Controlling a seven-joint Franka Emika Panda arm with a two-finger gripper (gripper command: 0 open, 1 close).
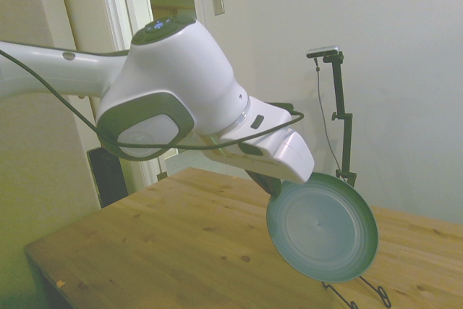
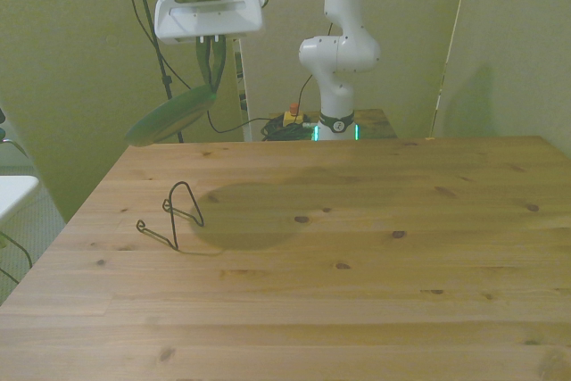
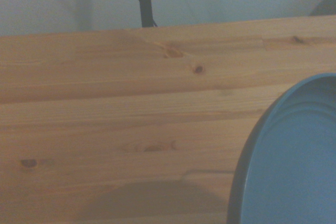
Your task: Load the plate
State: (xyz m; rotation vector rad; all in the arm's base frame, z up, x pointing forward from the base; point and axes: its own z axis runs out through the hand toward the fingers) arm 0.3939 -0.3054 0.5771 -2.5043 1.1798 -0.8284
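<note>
The round teal-green plate [image 1: 322, 228] hangs in the air, tilted, its hollow upper face facing the side camera. My gripper [image 1: 273, 185] is shut on the plate's upper rim. In the front view the plate [image 2: 171, 117] slants down to the front view's left below the gripper [image 2: 211, 80], well above the table. A thin black wire rack [image 2: 174, 216] stands on the wooden table [image 2: 357, 247], below the plate and a little nearer the camera. In the side view the rack [image 1: 362, 293] shows just under the plate's lower edge. The wrist view shows the plate's face [image 3: 294, 156] over the tabletop.
The plate and gripper cast a wide shadow [image 2: 254, 211] on the table beside the rack. A white object [image 2: 13, 194] sits off the table at the front view's left edge. A doorway and wall [image 1: 166, 5] lie behind the arm.
</note>
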